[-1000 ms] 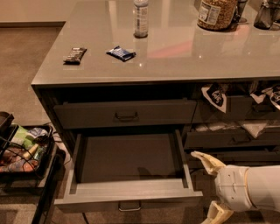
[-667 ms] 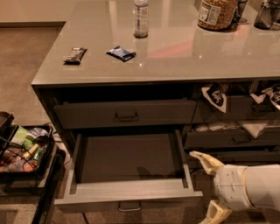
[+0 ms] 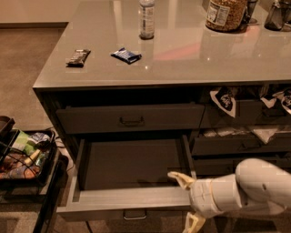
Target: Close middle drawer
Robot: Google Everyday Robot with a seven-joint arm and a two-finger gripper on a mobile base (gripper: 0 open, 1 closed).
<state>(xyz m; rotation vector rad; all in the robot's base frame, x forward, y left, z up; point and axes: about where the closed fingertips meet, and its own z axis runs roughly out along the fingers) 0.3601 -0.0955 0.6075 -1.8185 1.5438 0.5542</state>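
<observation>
The middle drawer (image 3: 129, 164) is a wide dark grey drawer, pulled far out, with a bare smooth inside. Its shallow front (image 3: 113, 202) has a small metal handle (image 3: 135, 214) at the bottom centre. My gripper (image 3: 187, 200) is at the drawer's front right corner, on a white arm (image 3: 245, 189) coming in from the right. It is open. One fingertip (image 3: 178, 178) lies over the inside right corner, just behind the front. The other fingertip (image 3: 193, 222) hangs below and in front of it.
A shut wide drawer (image 3: 132, 119) sits above. Narrower drawers (image 3: 241, 143) with white cloths and packets are at the right. The counter (image 3: 191, 63) holds a bottle (image 3: 146, 18), a jar (image 3: 223, 13), a dark bar (image 3: 78, 57) and a blue packet (image 3: 126, 55). A black cart (image 3: 25, 159) of items stands at the left.
My gripper has moved left and down, from beside the drawer's right side to its front right corner. The drawer has not visibly moved.
</observation>
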